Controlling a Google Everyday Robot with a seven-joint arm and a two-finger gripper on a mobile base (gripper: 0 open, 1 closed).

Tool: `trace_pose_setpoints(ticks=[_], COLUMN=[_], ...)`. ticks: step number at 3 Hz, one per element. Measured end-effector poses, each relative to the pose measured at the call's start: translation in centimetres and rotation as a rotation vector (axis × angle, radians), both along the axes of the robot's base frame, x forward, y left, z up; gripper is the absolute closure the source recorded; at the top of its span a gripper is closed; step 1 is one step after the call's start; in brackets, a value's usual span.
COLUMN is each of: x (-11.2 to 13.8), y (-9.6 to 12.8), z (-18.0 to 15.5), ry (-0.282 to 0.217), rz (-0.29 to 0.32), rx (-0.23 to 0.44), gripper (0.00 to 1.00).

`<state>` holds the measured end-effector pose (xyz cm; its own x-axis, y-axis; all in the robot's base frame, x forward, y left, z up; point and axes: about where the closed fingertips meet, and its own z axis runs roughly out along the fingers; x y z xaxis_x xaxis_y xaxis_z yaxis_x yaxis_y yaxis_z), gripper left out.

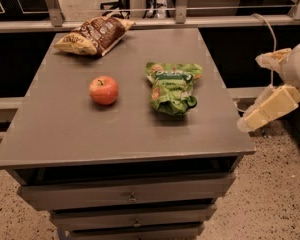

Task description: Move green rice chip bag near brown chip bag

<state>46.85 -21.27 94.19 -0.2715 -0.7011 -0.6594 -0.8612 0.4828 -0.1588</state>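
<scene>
The green rice chip bag (173,86) lies flat on the grey table (65,129), right of centre. The brown chip bag (94,34) lies at the table's far left corner, well apart from the green bag. My gripper (249,122), a pale cream piece on the arm, hangs off the table's right side, above the level of the tabletop and to the right of the green bag. It touches nothing and holds nothing.
A red apple (104,90) sits left of the green bag, between it and the table's left half. A rail with metal posts (180,6) runs behind the table. Drawers (132,196) are under the top. A cable (270,36) hangs at right.
</scene>
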Motion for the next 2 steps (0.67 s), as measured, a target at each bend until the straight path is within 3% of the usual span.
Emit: trace_pose_setpoints(ticks=[1,2], x=[1.2,2.0], y=[1.5,2.7], z=[-0.8,-2.4], ry=[-0.054,-0.08], rz=[0.008,0.037], rx=[0.164,0.285], gripper=[0.0,0.0])
